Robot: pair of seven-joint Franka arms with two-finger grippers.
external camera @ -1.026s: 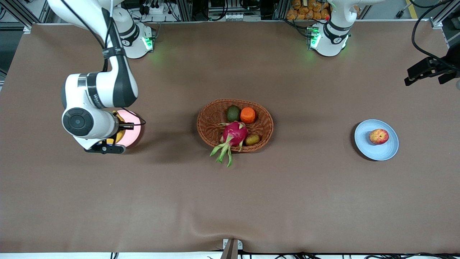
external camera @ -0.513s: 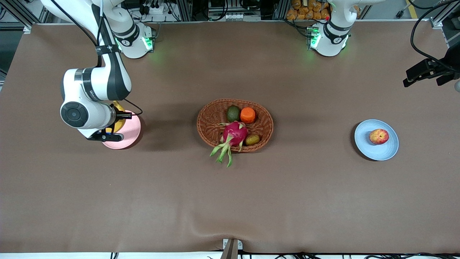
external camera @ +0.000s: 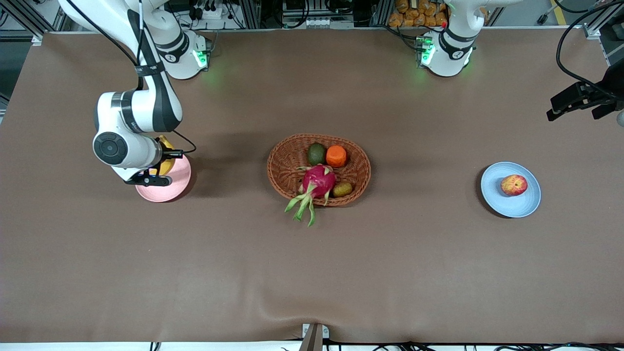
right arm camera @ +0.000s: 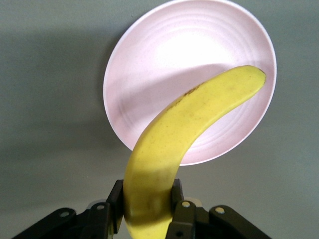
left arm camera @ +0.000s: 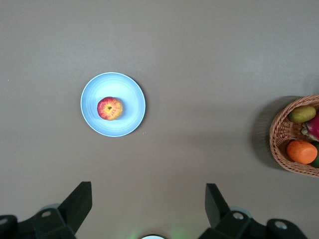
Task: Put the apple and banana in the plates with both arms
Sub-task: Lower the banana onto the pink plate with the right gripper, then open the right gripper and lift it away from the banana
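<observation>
My right gripper (right arm camera: 147,196) is shut on the thick end of the yellow banana (right arm camera: 199,119), which hangs tilted above the pale pink plate (right arm camera: 164,59). In the front view the banana (external camera: 166,164) peeks out from under the right wrist, over the pink plate (external camera: 171,188) at the right arm's end. The red and yellow apple (external camera: 514,185) lies in the light blue plate (external camera: 502,204) at the left arm's end. My left gripper (left arm camera: 148,199) is open, holds nothing, and hangs high above the table, off from the apple (left arm camera: 109,108) and blue plate (left arm camera: 130,94).
A brown wicker basket (external camera: 282,161) sits mid-table with a magenta dragon fruit (external camera: 318,181), an orange fruit (external camera: 336,156), a dark avocado (external camera: 316,153) and a small brown fruit (external camera: 342,189). Brown cloth covers the table.
The right arm has drawn back toward its base with the banana still gripped, so more of the pink plate shows. The left gripper has barely moved.
</observation>
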